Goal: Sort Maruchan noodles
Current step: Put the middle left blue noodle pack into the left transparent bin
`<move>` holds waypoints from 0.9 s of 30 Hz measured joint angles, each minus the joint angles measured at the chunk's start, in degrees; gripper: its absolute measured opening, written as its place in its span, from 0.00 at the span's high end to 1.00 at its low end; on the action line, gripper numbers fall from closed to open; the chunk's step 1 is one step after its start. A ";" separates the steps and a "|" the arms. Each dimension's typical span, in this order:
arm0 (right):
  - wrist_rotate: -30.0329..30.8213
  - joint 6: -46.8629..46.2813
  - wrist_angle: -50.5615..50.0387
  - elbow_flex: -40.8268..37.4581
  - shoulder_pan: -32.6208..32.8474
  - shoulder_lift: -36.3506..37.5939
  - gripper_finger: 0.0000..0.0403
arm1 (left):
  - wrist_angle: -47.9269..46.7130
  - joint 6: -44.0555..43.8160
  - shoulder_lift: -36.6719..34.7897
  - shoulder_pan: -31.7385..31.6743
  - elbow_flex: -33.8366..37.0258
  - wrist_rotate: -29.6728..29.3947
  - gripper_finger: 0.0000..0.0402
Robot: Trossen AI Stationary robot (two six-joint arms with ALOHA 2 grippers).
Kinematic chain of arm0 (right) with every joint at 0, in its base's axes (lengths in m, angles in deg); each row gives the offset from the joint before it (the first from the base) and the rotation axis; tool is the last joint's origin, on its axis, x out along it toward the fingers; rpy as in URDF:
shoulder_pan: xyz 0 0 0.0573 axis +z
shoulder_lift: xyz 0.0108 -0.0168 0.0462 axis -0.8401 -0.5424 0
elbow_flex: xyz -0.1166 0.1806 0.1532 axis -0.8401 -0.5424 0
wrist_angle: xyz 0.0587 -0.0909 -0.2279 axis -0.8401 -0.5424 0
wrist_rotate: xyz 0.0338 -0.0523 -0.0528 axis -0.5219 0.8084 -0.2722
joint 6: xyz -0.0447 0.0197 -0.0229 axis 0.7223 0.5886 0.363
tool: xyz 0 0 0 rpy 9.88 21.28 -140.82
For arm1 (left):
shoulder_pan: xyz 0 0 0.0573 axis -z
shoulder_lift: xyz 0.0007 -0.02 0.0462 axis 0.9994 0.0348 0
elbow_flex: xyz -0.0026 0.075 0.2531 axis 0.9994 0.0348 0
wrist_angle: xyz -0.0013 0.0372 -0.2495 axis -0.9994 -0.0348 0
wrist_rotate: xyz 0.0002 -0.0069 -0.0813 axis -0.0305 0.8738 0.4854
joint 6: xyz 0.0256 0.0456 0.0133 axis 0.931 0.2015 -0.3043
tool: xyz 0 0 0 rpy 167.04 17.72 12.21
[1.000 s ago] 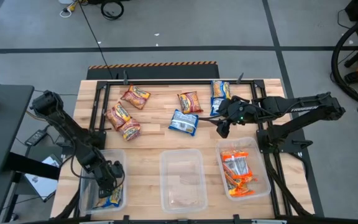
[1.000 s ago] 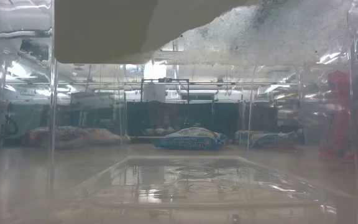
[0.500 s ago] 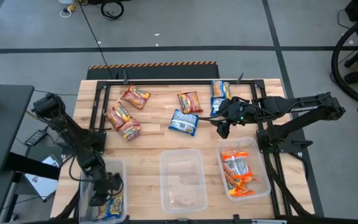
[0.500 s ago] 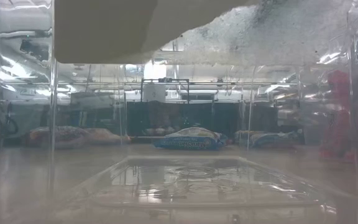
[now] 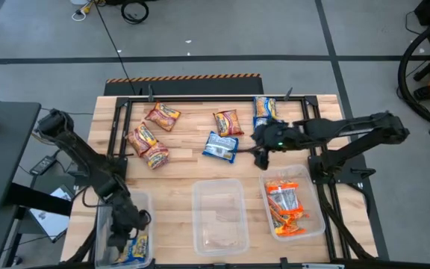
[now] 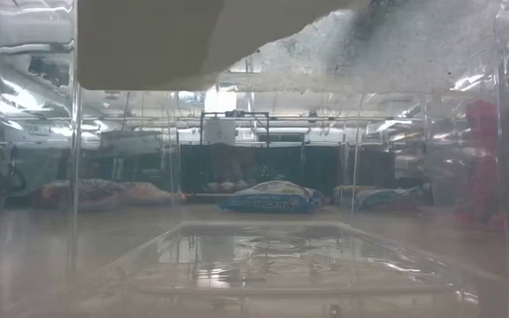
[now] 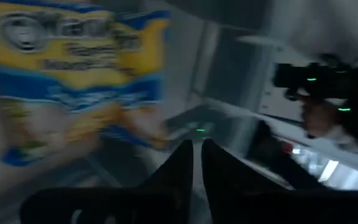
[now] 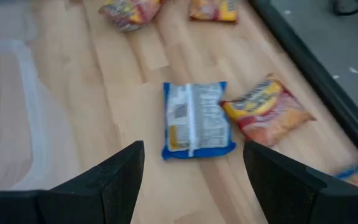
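The right gripper [image 5: 263, 155] hangs with its fingers spread wide and empty above the wooden table [image 5: 178, 190], near the blue-and-white crinkly plastic noodle packet [image 5: 220, 146] lying flat at mid-table. In the right wrist view this packet [image 8: 196, 120] sits between the two dark fingers [image 8: 120, 177], face down, with an orange packet [image 8: 267, 111] touching one edge.

Procedure, as judged: the step in hand is the pickup of the blue-and-white packet. The gripper should descend squarely over the packet's short axis, so that the fingers bracket the foil alone and do not catch the orange neighbour. The crinkly film is likely to slide; a firm closure before lifting is advisable.

The left gripper [image 5: 116, 237] is moving up above the clear plastic bin at the left [image 5: 142, 200], its fingers [image 7: 180, 163] nearly together and apparently empty; a yellow-and-blue packet [image 7: 67, 68] lies close ahead of it, though that view is blurred.

Surroundings: three dark red/brown packets [image 5: 149, 136] lie grouped at the far left of the table, another blue-and-white packet [image 5: 264, 109] near the far edge. The middle clear bin [image 5: 197, 193] holds nothing visible; the right clear bin [image 5: 318, 223] holds orange packets [image 5: 285, 207]. A black frame rail [image 5: 200, 97] borders the work area and limits sideways approach.
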 joint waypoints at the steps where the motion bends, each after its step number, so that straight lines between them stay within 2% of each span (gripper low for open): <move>1: -1.18 0.28 1.23 0.00 -0.68 -1.46 0.31 | 0.09 -0.99 -0.75 -0.66 -0.75 0.68 0.91; 5: -5.14 3.27 6.66 0.00 -3.90 -8.69 0.31 | 0.01 -2.75 -4.99 -3.75 -2.72 -0.40 0.91; 8: -6.20 6.26 10.07 0.00 -6.42 -14.00 0.31 | -1.48 -1.07 -9.30 -6.16 -3.32 -7.67 0.91; 11: -6.45 9.38 10.27 0.00 -8.95 -18.62 0.31 | -11.78 -1.03 -13.02 -6.88 -3.34 -12.16 0.91; 13: -6.86 11.38 10.19 0.00 -10.39 -21.33 0.31 | -20.91 -1.11 -14.37 -6.20 -3.23 -12.63 0.91; 16: -10.58 14.37 10.45 0.00 -11.61 -25.24 0.32 | -30.56 -0.07 -14.71 -4.65 -3.08 -11.43 0.91; 19: -11.90 15.93 10.59 0.00 -11.84 -29.06 0.34 | -34.67 2.24 -14.62 -4.50 -2.44 -9.66 0.91; 27: -10.68 15.49 16.99 -0.02 -11.82 -36.76 0.44 | -41.14 9.22 -14.64 -8.46 -2.44 -10.25 0.91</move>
